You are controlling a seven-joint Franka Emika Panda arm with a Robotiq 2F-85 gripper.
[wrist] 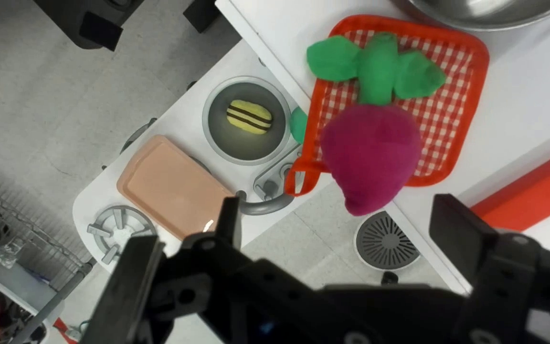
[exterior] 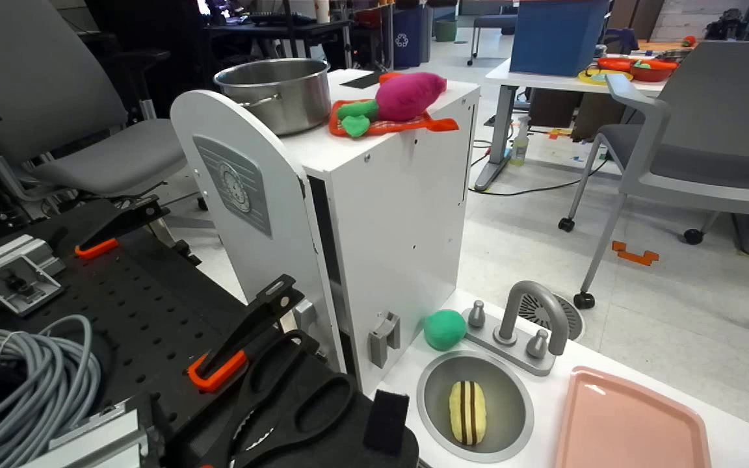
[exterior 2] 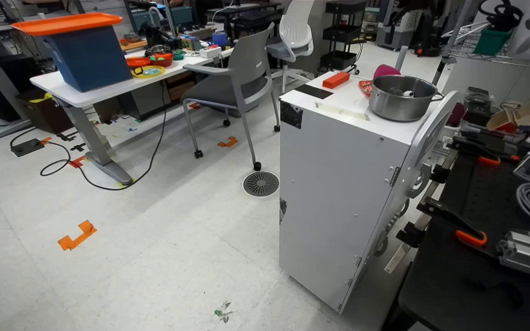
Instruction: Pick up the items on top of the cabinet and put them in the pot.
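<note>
A magenta plush beet with green leaves [wrist: 373, 148] lies on a red checked pot holder [wrist: 447, 119] on the white cabinet [exterior: 400, 214]. The beet also shows in both exterior views [exterior: 410, 95] [exterior 2: 386, 70]. A red block [wrist: 533, 196] lies on the cabinet top, also seen in an exterior view [exterior 2: 336, 79]. The steel pot [exterior: 277, 97] stands beside the pot holder; something grey and white shows inside it in an exterior view [exterior 2: 403, 103]. My gripper [wrist: 336, 208] is open and empty, its fingers on either side of the beet's tip in the wrist view. Only one exterior view shows it.
Below the cabinet, a counter holds a sink [exterior: 519, 416] with a yellow striped plush [exterior: 467, 413], a green ball [exterior: 445, 329], a faucet [exterior: 534, 289] and a pink tray [exterior: 634, 422]. An arched white panel [exterior: 231, 149] rises beside the pot. A black table [exterior: 134, 312] with clamps stands alongside.
</note>
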